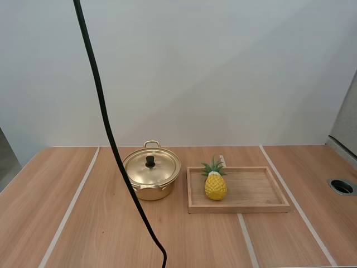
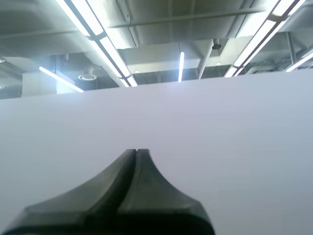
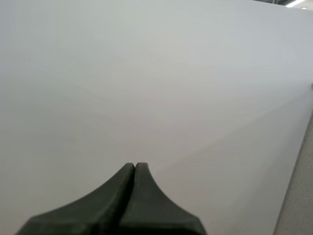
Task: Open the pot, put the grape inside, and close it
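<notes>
A golden pot (image 1: pixel 151 177) stands on the wooden table, its lid (image 1: pixel 152 166) on, with a black knob (image 1: pixel 150 161) in the middle. To its right a wooden tray (image 1: pixel 251 192) holds a small yellow pineapple (image 1: pixel 215 182) with green leaves at its left end. In the left wrist view my left gripper (image 2: pixel 136 151) is shut on nothing, its fingers lying together as one dark wedge against a white wall. My right gripper (image 3: pixel 134 165) is likewise shut on nothing, facing the same white wall.
A round grommet hole (image 1: pixel 342 186) sits in the table at the far right. Pale strips (image 1: pixel 72 204) run front to back across the tabletop. Bare wood lies in front of the pot and tray and at the left.
</notes>
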Controlling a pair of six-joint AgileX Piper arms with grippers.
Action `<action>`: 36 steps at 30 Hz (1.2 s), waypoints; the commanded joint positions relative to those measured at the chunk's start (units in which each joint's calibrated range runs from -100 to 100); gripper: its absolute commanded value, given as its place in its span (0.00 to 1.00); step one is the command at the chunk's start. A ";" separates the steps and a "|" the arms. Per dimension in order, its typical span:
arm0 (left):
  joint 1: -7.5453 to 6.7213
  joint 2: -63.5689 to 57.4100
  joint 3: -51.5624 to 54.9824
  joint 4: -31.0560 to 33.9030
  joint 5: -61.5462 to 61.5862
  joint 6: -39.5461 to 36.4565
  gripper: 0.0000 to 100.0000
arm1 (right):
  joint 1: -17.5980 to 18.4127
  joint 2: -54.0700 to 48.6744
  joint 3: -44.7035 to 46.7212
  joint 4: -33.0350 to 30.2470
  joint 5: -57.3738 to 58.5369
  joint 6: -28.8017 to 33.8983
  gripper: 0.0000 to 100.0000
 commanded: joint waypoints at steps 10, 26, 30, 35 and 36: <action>-4.15 -12.22 10.66 -1.24 -3.14 6.10 0.00 | -0.25 -3.12 1.78 5.73 -8.95 -0.87 0.00; -6.38 -32.68 30.48 -1.24 -11.80 5.74 0.00 | -0.25 -23.16 22.96 8.77 -15.18 -2.70 0.00; -6.31 -35.61 30.87 -1.24 -11.45 5.74 0.00 | -0.25 -28.57 25.66 11.51 -15.00 -4.30 0.00; -5.67 -39.78 30.87 -1.24 -7.56 5.74 0.00 | -0.25 -34.46 26.05 12.57 -14.80 -4.31 0.00; -5.50 -40.70 31.04 -1.24 -6.96 5.60 0.00 | -0.25 -35.41 26.05 12.72 -14.40 -4.31 0.00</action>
